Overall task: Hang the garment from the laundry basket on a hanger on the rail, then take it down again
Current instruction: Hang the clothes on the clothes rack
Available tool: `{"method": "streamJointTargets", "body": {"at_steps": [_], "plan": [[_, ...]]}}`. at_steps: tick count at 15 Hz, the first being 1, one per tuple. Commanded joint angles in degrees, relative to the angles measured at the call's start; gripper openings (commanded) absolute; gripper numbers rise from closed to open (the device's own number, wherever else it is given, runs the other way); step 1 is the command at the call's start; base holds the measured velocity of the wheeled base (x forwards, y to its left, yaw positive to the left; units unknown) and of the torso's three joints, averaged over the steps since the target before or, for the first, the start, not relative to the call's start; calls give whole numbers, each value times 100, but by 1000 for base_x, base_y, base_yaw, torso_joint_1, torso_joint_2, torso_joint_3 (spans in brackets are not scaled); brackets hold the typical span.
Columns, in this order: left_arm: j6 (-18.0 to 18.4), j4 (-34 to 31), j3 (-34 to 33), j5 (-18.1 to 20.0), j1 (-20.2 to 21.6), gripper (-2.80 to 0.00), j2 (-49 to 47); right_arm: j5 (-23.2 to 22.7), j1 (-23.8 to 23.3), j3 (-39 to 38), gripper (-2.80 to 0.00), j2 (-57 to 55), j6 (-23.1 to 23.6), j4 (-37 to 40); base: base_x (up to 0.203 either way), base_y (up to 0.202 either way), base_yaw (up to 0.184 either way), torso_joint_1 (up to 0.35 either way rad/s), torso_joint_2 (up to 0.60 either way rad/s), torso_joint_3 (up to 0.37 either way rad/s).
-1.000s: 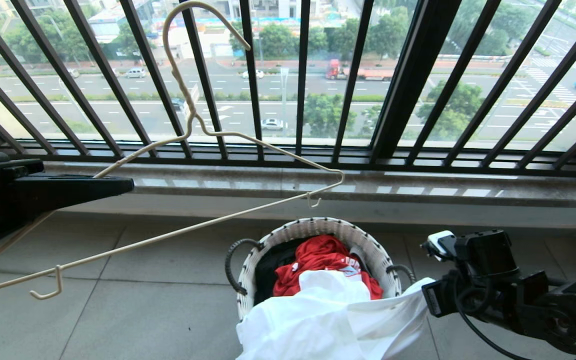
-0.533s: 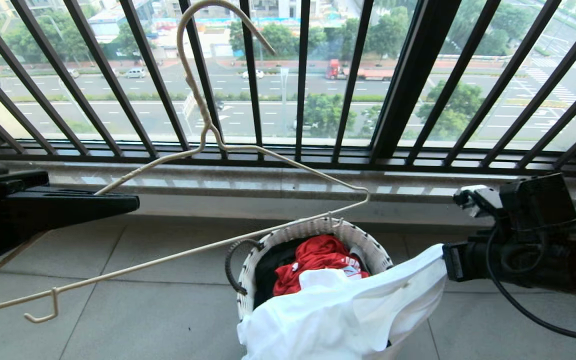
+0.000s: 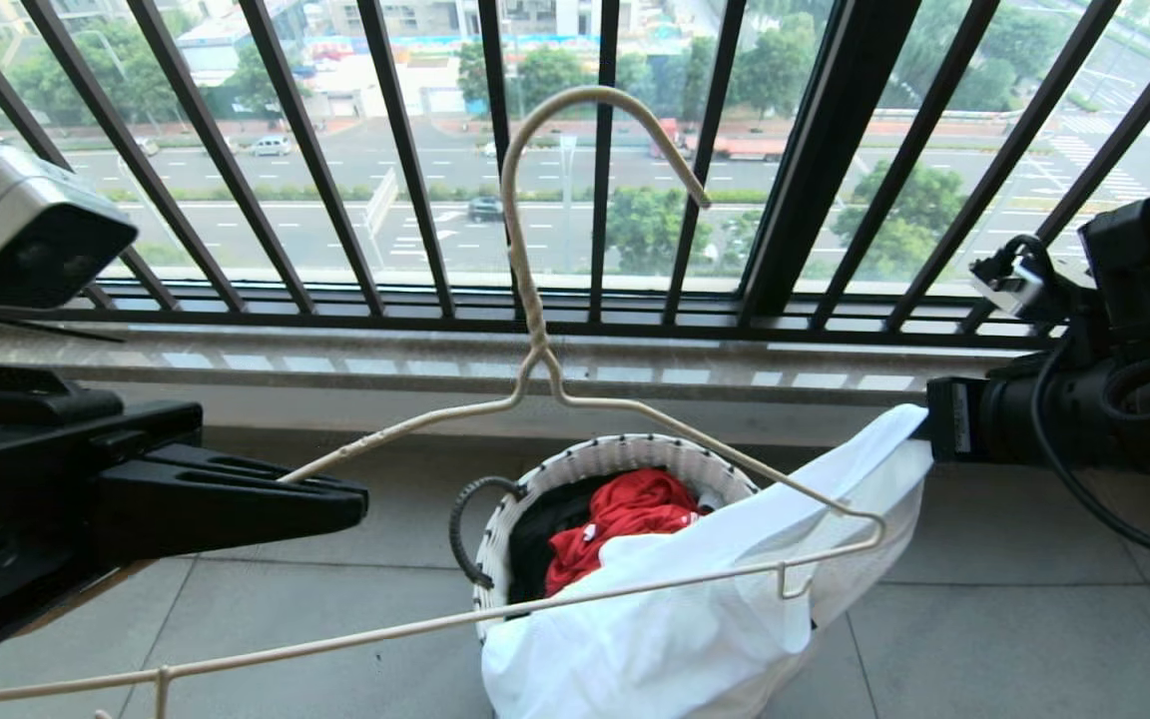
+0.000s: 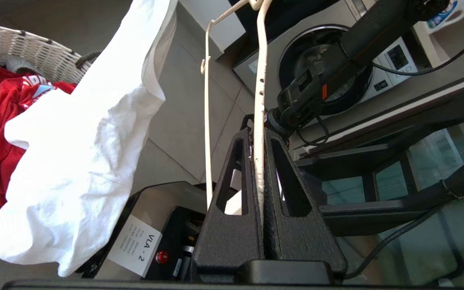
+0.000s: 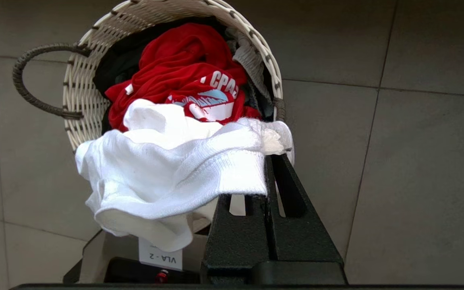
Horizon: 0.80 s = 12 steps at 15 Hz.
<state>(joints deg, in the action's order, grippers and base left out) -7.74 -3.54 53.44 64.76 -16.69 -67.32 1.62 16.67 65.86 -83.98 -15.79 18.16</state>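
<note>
The garment (image 3: 695,619) hangs over the laundry basket (image 3: 605,457) rim, pinched by the right end effector (image 5: 267,161); the left end effector (image 4: 259,161) pinches the hanger (image 3: 575,399), seemingly just above it; bare floor all round.

The laundry basket (image 3: 605,469) stands on the floor below the window railing (image 3: 575,200). Above it, the left gripper (image 3: 335,504) clamps the hanger (image 3: 535,369); the right gripper (image 3: 919,434) lifts the garment (image 3: 715,619) from its right side.
</note>
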Motion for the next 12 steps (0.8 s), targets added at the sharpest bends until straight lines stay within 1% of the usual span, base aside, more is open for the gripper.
{"method": "streamJointTargets", "body": {"at_steps": [1,2,3,4,6,8,9,10,11,12], "plan": [[2,41,-90,-591,-502,-280,-340,0,141,519,-280,4,-226,530,0,0,0,0,0,0],[22,63,-136,-766,-646,-280,-467,4,239,607,-280,-9,-391,601,0,0,0,0,0,0],[41,72,-162,-829,-774,-280,-565,5,322,624,-280,-13,-479,628,0,0,0,0,0,0],[34,131,-173,-855,-792,-280,-667,5,447,621,-280,-6,-563,642,0,0,0,0,0,0],[12,488,-328,-940,-793,-280,-714,13,593,626,-280,28,-763,652,0,0,0,0,0,0],[-10,900,-491,-965,-800,-280,-747,14,707,621,-280,92,-820,654,0,0,0,0,0,0],[-26,951,-501,-976,-798,-280,-712,22,715,610,-280,92,-820,663,0,0,0,0,0,0],[-42,960,-496,-1065,-792,-280,-661,33,706,603,-280,75,-820,654,0,0,0,0,0,0],[-43,961,-487,-1270,-792,-280,-563,40,706,594,-280,75,-820,663,0,0,0,0,0,0],[-44,965,-484,-1392,-792,-280,-498,40,711,606,-280,82,-820,738,0,0,0,0,0,0]]}}
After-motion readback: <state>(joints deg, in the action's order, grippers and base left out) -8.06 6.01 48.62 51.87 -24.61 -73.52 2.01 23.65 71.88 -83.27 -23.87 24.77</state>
